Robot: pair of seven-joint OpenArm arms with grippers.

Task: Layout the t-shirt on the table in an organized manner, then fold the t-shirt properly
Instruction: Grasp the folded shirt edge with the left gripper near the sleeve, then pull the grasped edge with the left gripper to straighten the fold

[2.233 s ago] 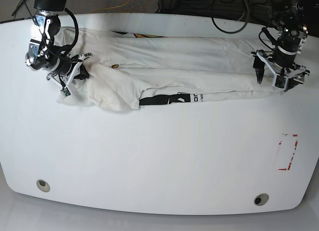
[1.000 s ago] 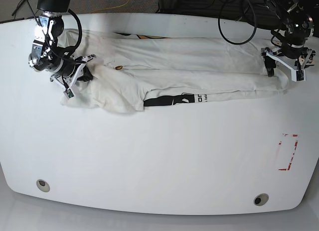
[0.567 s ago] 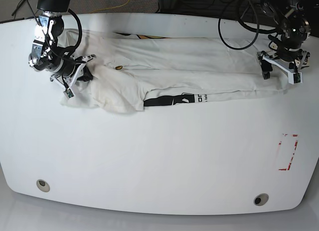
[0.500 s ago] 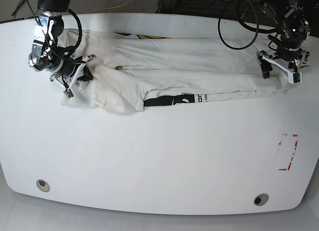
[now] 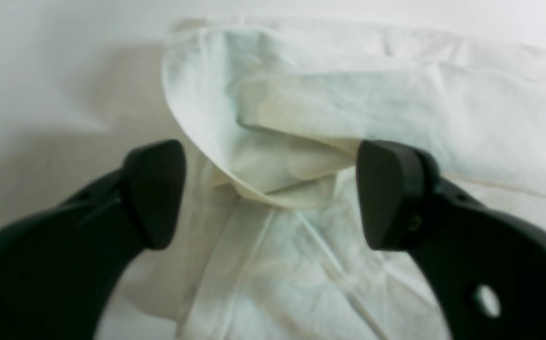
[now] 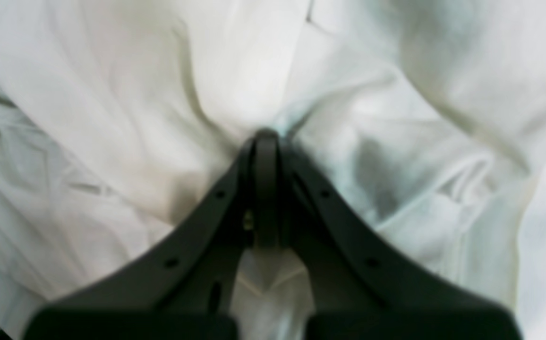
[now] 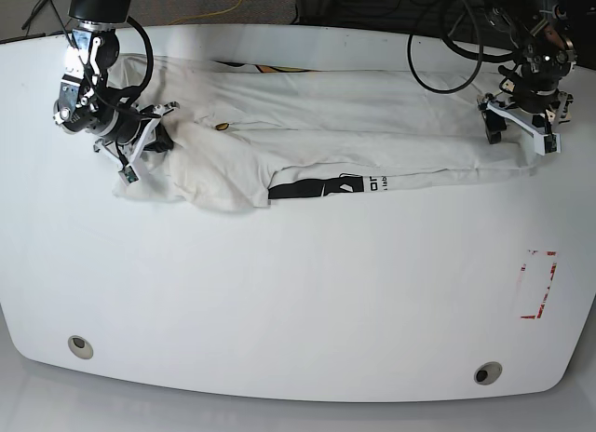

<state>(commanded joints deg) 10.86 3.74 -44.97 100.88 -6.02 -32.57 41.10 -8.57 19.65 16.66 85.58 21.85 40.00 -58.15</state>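
One t-shirt (image 7: 317, 125) here, bunched into a long strip across the far part of the white surface (image 7: 279, 302). Two end effectors, one at each end of the t-shirt. The right end effector (image 6: 266, 141) is clamped fully closed, pinching a fold of the t-shirt's cloth. The left end effector (image 5: 270, 189) sits wide apart over the t-shirt's folded edge, gripping nothing. Also counted two metal grommet holes (image 7: 80, 346) along the near edge, and one red tape rectangle (image 7: 538, 283) nearer than the t-shirt's left-arm end.
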